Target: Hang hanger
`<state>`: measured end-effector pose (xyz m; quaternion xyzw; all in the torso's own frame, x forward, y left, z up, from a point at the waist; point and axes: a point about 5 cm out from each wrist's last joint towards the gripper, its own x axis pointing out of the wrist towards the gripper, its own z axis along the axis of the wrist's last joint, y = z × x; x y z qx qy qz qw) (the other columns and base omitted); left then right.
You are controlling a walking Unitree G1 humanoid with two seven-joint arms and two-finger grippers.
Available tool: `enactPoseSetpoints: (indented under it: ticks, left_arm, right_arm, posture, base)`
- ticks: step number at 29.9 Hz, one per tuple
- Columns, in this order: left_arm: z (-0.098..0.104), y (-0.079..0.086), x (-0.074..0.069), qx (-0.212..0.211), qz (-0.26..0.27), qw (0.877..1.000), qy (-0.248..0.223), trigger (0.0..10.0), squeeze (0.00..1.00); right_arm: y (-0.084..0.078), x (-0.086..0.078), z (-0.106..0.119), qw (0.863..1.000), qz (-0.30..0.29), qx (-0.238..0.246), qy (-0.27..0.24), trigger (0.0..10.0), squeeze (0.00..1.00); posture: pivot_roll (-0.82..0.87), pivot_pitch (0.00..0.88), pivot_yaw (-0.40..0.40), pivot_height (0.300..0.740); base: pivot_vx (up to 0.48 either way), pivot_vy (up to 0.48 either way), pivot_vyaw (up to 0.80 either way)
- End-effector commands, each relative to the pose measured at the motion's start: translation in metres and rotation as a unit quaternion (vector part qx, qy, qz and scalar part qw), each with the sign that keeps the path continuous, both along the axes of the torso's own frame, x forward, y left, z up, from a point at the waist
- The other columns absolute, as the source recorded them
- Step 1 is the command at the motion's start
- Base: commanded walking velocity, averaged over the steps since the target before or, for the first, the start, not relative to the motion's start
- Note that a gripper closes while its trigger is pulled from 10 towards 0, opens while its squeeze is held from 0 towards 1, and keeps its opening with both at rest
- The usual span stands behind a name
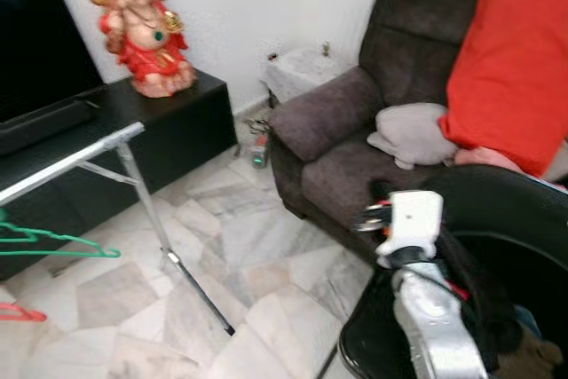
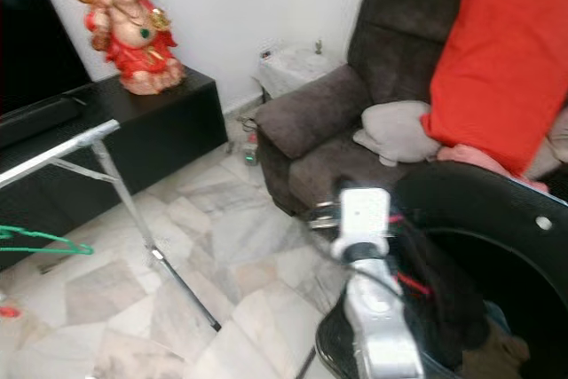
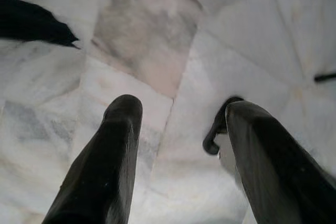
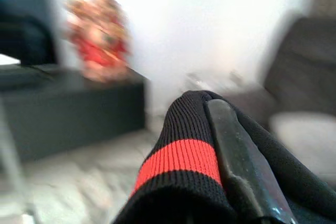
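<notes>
While the right arm is raised in front of the head camera, the right gripper [image 4: 210, 145] is pinched on a black knitted garment [image 4: 181, 166] with a red band; in the right wrist view the fabric wraps over one black finger [image 4: 236, 156]. In the eye views the same dark garment [image 1: 475, 295] hangs beside the silver forearm, over the rim of a black laundry basket [image 1: 524, 201] at the lower right. The left gripper [image 3: 178, 150] points down at the marble floor [image 3: 157, 40], its two fingers [image 3: 105, 166] spread apart with nothing between them. A green hanger [image 1: 53, 241] hangs at the left edge of the left eye view, below the silver rail of a drying rack [image 1: 71, 161] — its hook end is cut off by the frame, so the exact contact point cannot be told. A red hanger [image 1: 22, 312] shows just below it. Behind the rack stands a black TV cabinet [image 1: 177, 122] carrying a red-and-gold figurine [image 1: 142, 28]. A dark brown sofa [image 1: 346, 148] stands to the right, bearing a red cushion [image 1: 506, 68] and a grey cushion [image 1: 413, 135].
</notes>
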<state>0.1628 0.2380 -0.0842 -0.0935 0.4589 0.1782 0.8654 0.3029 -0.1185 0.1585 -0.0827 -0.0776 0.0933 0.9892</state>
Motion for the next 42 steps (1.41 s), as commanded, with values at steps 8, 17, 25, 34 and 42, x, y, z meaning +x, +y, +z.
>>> enactPoseSetpoints:
  ticks: [8, 17, 25, 34, 42]
  left_arm:
    - [-0.003, 0.001, -0.008, 0.004, 0.021, 1.0, 0.015, 10.0, 0.0]
    - [-0.003, 0.001, -0.008, 0.007, 0.022, 1.0, 0.016, 10.0, 0.0]
    - [-0.003, 0.001, -0.008, 0.011, 0.021, 1.0, 0.017, 10.0, 0.0]
    - [-0.003, 0.002, -0.008, 0.012, 0.019, 1.0, 0.017, 10.0, 0.0]
    - [-0.003, 0.002, -0.007, 0.014, 0.012, 1.0, 0.018, 10.0, 0.0]
  right_arm:
    - [0.025, -0.006, 0.007, 0.995, 0.094, -0.014, -0.028, 10.0, 0.0]
    - [0.059, -0.028, 0.004, 0.968, 0.245, -0.031, -0.032, 10.0, 0.0]
    - [0.081, -0.051, 0.006, 0.928, 0.37, -0.005, -0.026, 10.0, 0.0]
    - [0.089, -0.061, -0.005, 0.909, 0.416, 0.0, 0.01, 10.0, 0.0]
    - [0.044, -0.023, -0.036, 0.972, 0.22, 0.005, 0.083, 10.0, 0.0]
  posture:
    - [-0.08, 0.0, 0.067, 0.74]
    - [-0.08, 0.0, 0.067, 0.74]
    - [-0.07, 0.0, 0.067, 0.74]
    - [-0.07, 0.0, 0.067, 0.74]
    - [-0.08, 0.0, 0.071, 0.74]
  base:
    - [0.0, 0.0, 0.78]
    - [0.0, 0.0, 0.79]
    - [0.0, 0.0, 0.8]
    - [0.0, 0.0, 0.69]
    - [0.0, 0.0, 0.0]
